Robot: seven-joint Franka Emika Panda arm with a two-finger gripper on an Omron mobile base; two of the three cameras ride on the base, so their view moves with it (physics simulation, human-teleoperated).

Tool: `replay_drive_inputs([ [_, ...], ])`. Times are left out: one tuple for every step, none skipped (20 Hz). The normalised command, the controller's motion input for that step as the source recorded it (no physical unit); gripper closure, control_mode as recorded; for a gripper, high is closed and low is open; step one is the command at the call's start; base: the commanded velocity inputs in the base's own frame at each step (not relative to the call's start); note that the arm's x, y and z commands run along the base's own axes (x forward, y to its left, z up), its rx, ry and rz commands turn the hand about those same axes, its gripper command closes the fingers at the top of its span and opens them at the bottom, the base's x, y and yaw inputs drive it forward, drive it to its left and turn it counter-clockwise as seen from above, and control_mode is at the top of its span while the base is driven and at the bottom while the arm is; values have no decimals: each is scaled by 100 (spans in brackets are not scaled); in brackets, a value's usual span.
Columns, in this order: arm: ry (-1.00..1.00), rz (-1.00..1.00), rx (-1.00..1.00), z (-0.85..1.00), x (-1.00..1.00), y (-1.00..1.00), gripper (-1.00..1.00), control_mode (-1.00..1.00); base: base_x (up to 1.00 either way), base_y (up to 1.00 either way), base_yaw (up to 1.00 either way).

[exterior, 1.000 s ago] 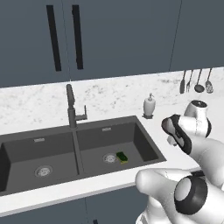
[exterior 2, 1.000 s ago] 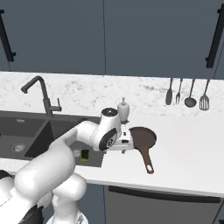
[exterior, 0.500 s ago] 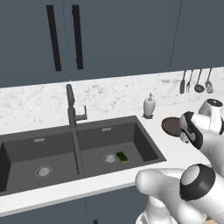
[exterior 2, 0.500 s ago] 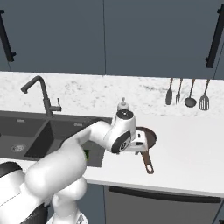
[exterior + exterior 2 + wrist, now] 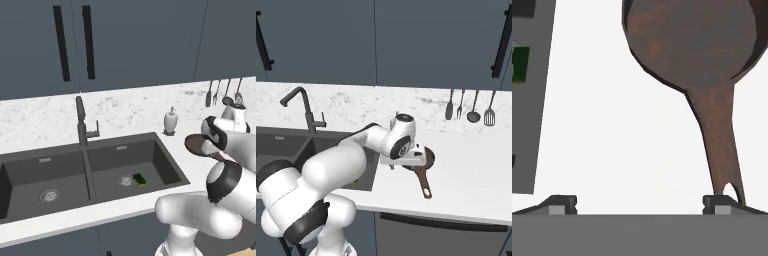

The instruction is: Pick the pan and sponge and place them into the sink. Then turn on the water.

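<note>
The reddish-brown pan (image 5: pixel 425 156) lies on the white counter right of the sink (image 5: pixel 165 161), its long handle (image 5: pixel 423 185) pointing toward the counter's front edge. My gripper (image 5: pixel 406 162) hangs just above the pan's left side, open and holding nothing. In the hand view the pan (image 5: pixel 697 40) is at the top right, and its handle (image 5: pixel 721 145) runs down to my right fingertip (image 5: pixel 718 203); the gripper (image 5: pixel 641 205) is open over bare counter. The green and yellow sponge (image 5: pixel 139 179) lies in the right basin near the drain, and the sponge (image 5: pixel 519 65) shows at the far left.
A tall dark faucet (image 5: pixel 81 122) stands behind the divider between the basins; no water runs. A white soap dispenser (image 5: pixel 171 121) stands behind the sink's right corner. Several utensils (image 5: pixel 471 105) hang on the back wall to the right. White counter (image 5: pixel 471 165) stretches right of the pan.
The arm has swung right, from the sink's right edge to above the pan on the counter. The gripper has stayed open. Pan and sponge have not moved.
</note>
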Motion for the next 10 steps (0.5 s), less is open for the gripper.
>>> replay_drive_inputs([
  [0,0,5,-26,0,-20,-100,-100,0,0,0],
  [0,0,6,-29,0,-29,-100,-100,0,0,0],
  [3,0,5,-29,2,-36,-100,-100,0,0,0],
  [5,0,5,-27,6,-41,-100,-100,0,0,0],
  [9,0,5,-31,14,-45,-100,-100,0,0,0],
  [12,0,5,-27,18,-50,-100,-100,0,0,0],
  [13,0,5,-28,21,-50,-100,-100,0,0,0],
  [15,0,5,-18,24,-53,-100,-100,0,0,0],
  [15,0,5,-16,26,-51,-100,-100,0,0,0],
  [13,0,5,-10,29,-51,-100,-100,0,0,0],
])
